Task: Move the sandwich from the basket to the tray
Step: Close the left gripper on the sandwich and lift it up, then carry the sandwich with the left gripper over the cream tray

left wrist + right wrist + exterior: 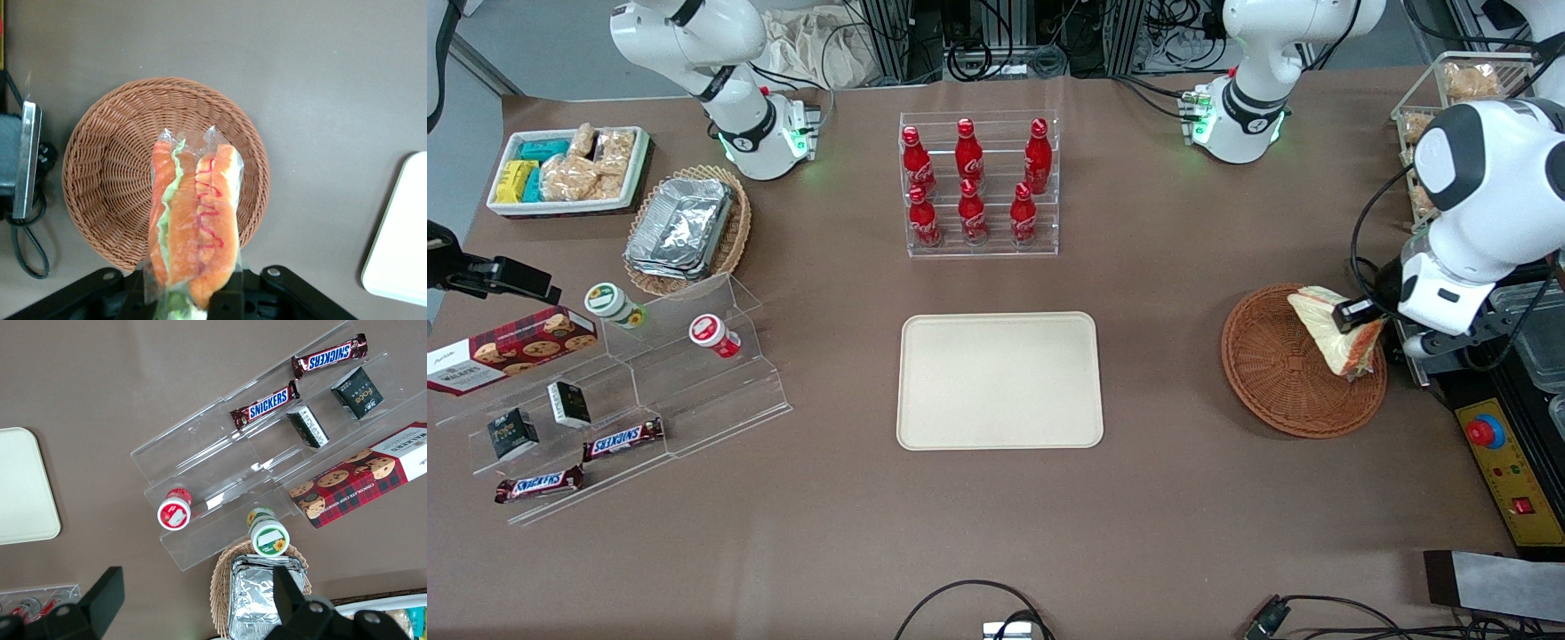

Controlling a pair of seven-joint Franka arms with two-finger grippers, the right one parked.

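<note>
One sandwich [1334, 333] hangs gripped in the gripper [1360, 327], lifted above the basket [1294, 391], with the tray [1000, 380] bare toward the table's middle. Carrying it level and lowering it flat before letting go should suit the slack wrap. The fingertips themselves are hidden by wrap and wrist housing.
</note>
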